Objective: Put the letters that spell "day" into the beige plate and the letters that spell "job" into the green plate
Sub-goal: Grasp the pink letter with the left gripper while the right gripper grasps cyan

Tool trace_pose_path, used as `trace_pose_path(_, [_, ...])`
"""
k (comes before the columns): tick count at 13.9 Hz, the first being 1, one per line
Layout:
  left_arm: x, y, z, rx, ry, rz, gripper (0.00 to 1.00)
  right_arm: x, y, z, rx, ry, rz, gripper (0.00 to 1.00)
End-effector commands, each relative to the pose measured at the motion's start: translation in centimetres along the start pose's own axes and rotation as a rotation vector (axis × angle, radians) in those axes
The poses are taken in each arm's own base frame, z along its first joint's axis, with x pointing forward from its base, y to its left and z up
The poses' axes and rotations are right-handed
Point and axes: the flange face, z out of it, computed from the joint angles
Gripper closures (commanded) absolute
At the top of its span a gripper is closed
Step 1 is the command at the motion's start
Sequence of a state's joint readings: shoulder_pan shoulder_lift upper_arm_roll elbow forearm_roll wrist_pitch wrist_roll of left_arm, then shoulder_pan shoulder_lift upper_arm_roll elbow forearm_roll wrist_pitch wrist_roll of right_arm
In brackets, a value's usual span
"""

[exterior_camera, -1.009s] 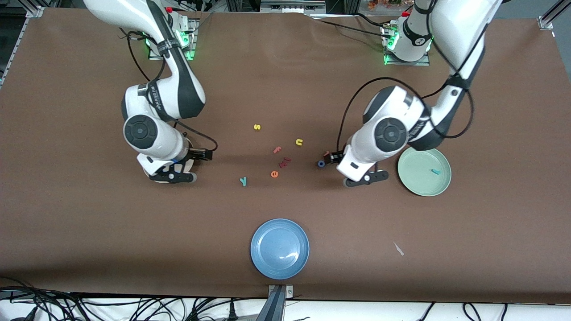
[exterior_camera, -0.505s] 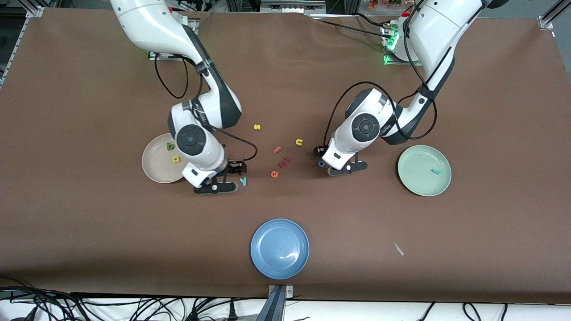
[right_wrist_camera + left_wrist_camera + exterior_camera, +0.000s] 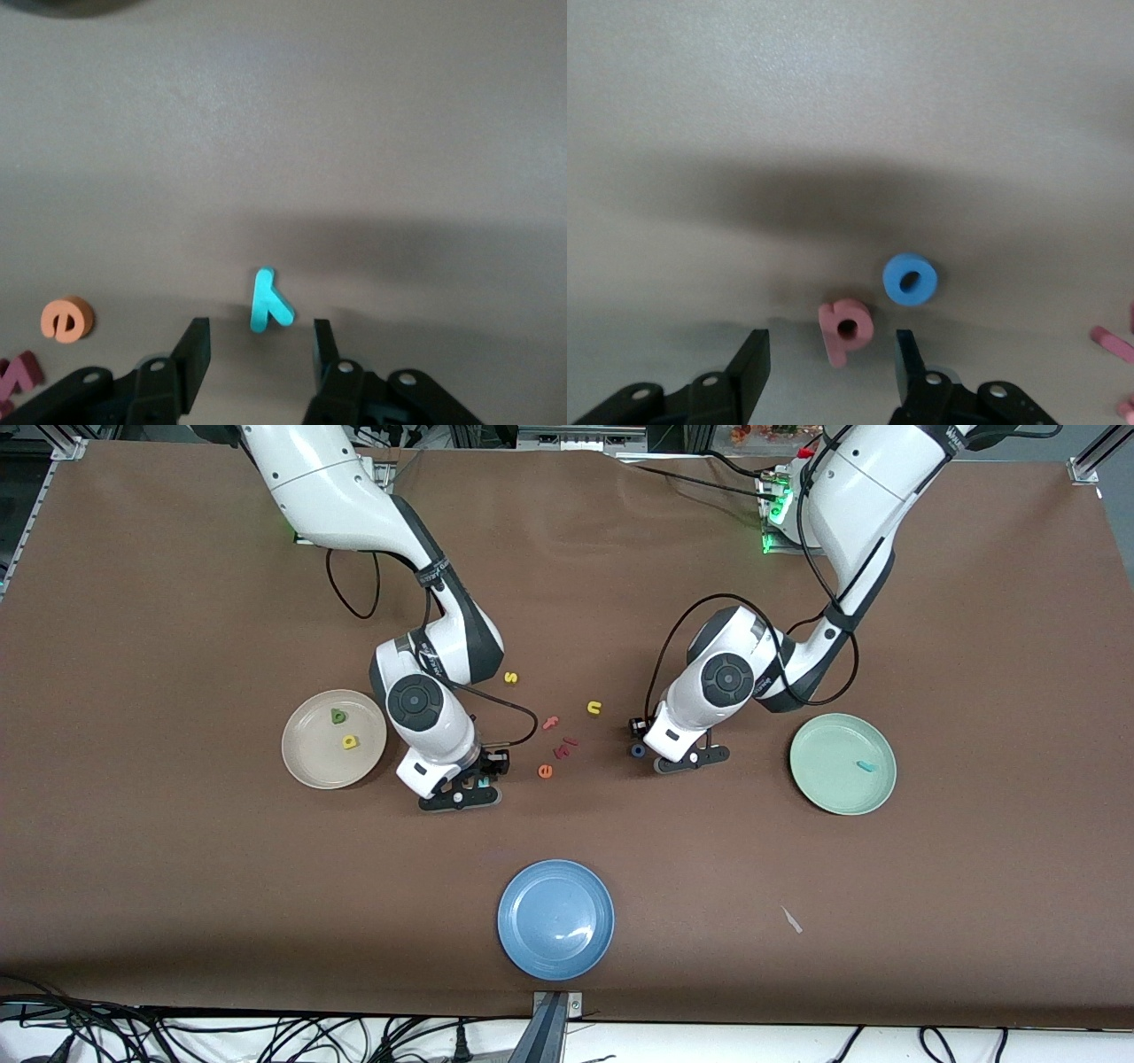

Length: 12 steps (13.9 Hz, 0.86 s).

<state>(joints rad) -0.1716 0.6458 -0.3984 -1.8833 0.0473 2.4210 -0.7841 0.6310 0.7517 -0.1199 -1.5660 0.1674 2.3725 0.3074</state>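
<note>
Mid-table, the right gripper (image 3: 255, 354) straddles the teal "y" (image 3: 267, 303) with jaws parted, ungrasped, while the left gripper (image 3: 831, 359) brackets the pink "b" (image 3: 844, 328) likewise, the blue "o" (image 3: 910, 280) just beside it.

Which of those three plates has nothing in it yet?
The blue plate, nearest the front camera, is bare. The beige plate holds a green and a yellow letter, and the green plate holds one teal letter.
</note>
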Motion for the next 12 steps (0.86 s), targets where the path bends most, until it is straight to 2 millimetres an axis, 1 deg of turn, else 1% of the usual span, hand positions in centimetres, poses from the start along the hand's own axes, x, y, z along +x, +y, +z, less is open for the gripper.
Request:
trace_pose_path(1, [0.4,-0.1,0.8,0.022,0.030,-0.009,0.37,0.5,0.0,2.3,0.012,0.038,0.005,0.45])
trace_pose_path(3, [0.2,0.0,1.1,0.030,0.033,-0.009,0.43,0.0,-0.4,3.3,0.010,0.040,-0.003,0.46])
trace_pose_path(4, [0.2,0.0,1.1,0.030,0.033,-0.012,0.51,-0.2,-0.6,3.5,-0.001,0.041,-0.020,0.59])
trace_pose_path(5, [0.1,0.1,1.2,0.030,0.033,-0.015,0.56,-0.2,-0.6,3.5,-0.001,0.040,-0.024,0.72])
trace_pose_path(6, [0.1,0.1,1.2,0.030,0.033,-0.024,0.61,-0.2,-0.6,3.4,0.003,0.039,-0.016,0.91])
trace_pose_path(7, [-0.1,0.4,1.1,0.028,0.035,-0.023,0.69,-0.1,-0.7,3.2,0.004,0.042,-0.020,0.96])
trace_pose_path(9, [-0.1,0.4,1.1,0.029,0.035,-0.026,0.89,0.0,-0.4,2.6,0.002,0.032,-0.019,0.96])
trace_pose_path(10, [-0.1,0.4,0.9,0.032,0.035,-0.026,0.96,0.2,-0.2,1.4,-0.002,0.019,-0.017,0.96])
trace_pose_path(11, [0.2,0.2,0.3,0.032,0.040,-0.029,1.00,0.6,0.6,0.2,-0.013,0.012,-0.021,0.96])
trace_pose_path(12, [0.6,0.1,-1.2,0.024,0.058,-0.030,1.00,1.1,1.9,-1.5,-0.029,0.008,-0.017,0.96])
